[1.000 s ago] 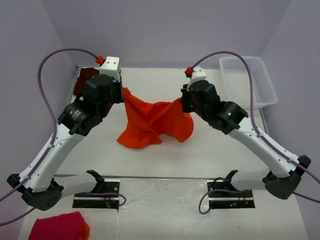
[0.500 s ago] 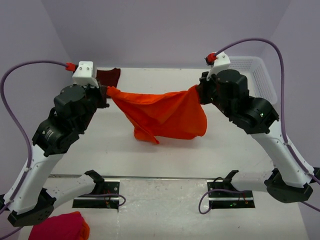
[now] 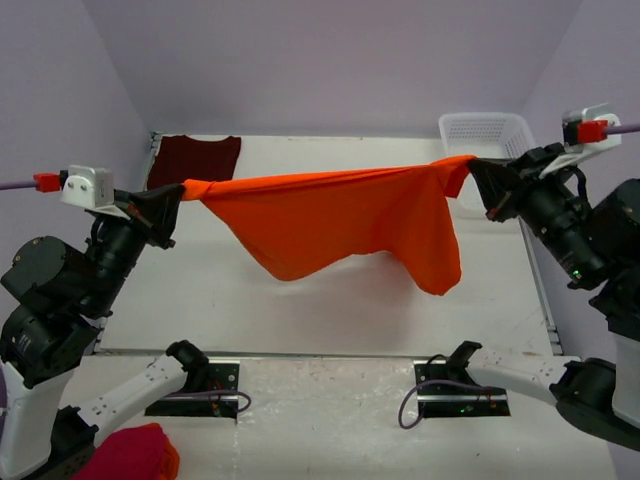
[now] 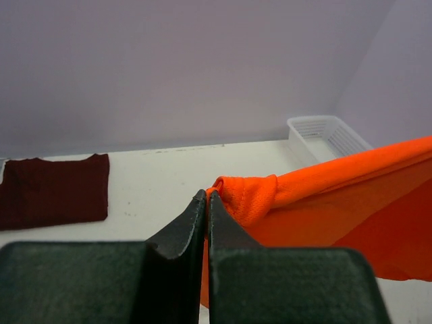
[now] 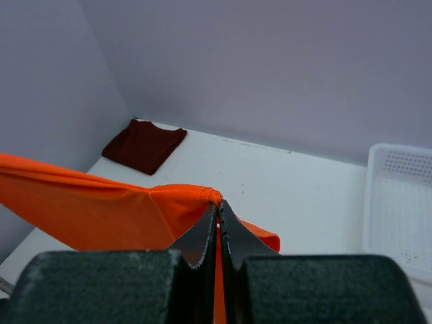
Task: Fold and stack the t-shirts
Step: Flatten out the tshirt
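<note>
The orange t-shirt (image 3: 340, 215) hangs stretched wide in the air above the table, its top edge pulled taut between my two grippers. My left gripper (image 3: 178, 192) is shut on its left corner (image 4: 246, 196). My right gripper (image 3: 476, 168) is shut on its right corner (image 5: 196, 199). The cloth sags in two lobes below the taut edge. The maroon t-shirt (image 3: 195, 160) lies folded flat at the table's far left corner, also seen as the maroon t-shirt (image 4: 50, 192) and the maroon t-shirt (image 5: 143, 145).
A white plastic basket (image 3: 495, 150) stands at the far right of the table. A pink-red cloth bundle (image 3: 120, 455) with an orange edge lies at the near left, beside the left arm's base. Purple walls enclose the table on three sides.
Both arms have swung outward and upward, pulling the orange t-shirt from a bunched drape into a wide, taut span. The maroon t-shirt, earlier hidden behind the left arm, is now in full view.
</note>
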Available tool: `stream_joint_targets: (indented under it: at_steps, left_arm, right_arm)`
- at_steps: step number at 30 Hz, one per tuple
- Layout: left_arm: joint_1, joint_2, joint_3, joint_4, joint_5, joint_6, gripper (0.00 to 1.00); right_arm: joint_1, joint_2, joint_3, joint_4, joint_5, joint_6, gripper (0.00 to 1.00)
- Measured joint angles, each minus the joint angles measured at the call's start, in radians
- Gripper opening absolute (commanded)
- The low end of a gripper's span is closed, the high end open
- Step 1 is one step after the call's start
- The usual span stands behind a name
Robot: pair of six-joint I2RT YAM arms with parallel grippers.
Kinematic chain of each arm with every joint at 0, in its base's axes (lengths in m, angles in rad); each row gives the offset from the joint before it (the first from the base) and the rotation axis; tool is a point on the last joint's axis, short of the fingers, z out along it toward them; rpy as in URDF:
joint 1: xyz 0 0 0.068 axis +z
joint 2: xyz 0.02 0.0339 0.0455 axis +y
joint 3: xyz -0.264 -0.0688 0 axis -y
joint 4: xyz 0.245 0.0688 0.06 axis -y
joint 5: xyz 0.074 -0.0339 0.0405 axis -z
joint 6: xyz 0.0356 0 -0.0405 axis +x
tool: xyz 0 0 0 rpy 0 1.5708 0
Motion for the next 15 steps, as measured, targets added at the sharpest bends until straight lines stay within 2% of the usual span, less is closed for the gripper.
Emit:
stream_joint_targets:
  at_steps: [7, 15]
  left_arm:
    - [0.0, -0.033, -0.007, 0.026, 0.188, 0.025, 0.0]
    - [0.0, -0.129, 0.006, 0.086, 0.359, 0.059, 0.0]
  right_arm:
    - [0.002, -0.042, 0.068, -0.024, -0.144, -0.052, 0.0]
    - [0.002, -0.09, 0.161, -0.027, -0.443, -0.106, 0.0]
